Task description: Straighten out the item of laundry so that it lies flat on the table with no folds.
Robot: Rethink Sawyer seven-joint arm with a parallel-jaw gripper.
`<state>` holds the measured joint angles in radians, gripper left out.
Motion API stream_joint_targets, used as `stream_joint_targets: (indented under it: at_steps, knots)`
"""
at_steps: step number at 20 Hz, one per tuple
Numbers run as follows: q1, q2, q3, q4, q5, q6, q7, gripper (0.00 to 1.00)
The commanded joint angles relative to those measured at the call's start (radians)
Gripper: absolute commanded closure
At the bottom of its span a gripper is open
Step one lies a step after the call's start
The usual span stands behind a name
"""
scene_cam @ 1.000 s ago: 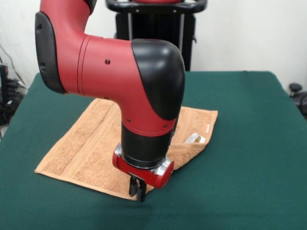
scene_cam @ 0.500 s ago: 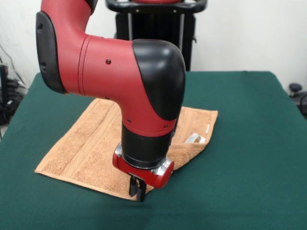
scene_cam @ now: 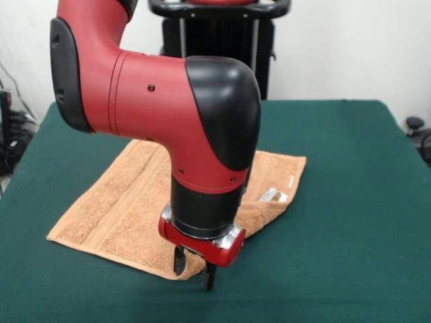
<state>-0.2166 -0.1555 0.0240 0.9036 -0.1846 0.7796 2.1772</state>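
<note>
nearest the camera, the claw (scene_cam: 192, 270) stands low over the near corner of the towel (scene_cam: 114, 208), its two dark fingers (scene_cam: 209, 276) spread apart with the cloth's edge between or just under them; nothing is gripped, as far as can be seen, and whether the tips touch the table (scene_cam: 337, 202) cannot be told. behind the claw the thick red and black arm (scene_cam: 168, 101) comes down and hides the towel's middle, so that part cannot be judged. to one side of the arm the towel lies spread on the green top, its woven bands running straight toward the far edge, and that half looks flat. on the other side, just beyond the arm, a flap is turned over on itself with the small white label (scene_cam: 272, 195) showing on top, so a fold is still there. the far corners lie flat. by my reading the task is partly done: most of the cloth is laid out, and the doubled corner beside the label still has to be opened.
</note>
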Motion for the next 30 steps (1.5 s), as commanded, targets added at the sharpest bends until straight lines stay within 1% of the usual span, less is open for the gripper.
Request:
stream_joint_targets:
  at_steps: [1,6,12,16,20,26,30]
  knots:
    - [0.006,0.084,0.044,0.048,-0.007,-0.131,0.093,0.0]
    - [-0.001,0.059,0.046,0.064,-0.004,-0.113,0.077,0.0]
    - [-0.025,-0.066,0.062,0.206,0.019,-0.072,0.034,0.0]
    - [-0.039,-0.102,0.07,0.224,0.029,-0.031,0.01,0.0]
    - [-0.04,-0.114,0.074,0.233,0.03,-0.025,0.018,0.0]
    - [-0.035,-0.114,0.074,0.211,0.028,0.011,0.02,0.0]
    - [-0.035,-0.106,0.078,0.217,0.025,-0.007,0.027,0.0]
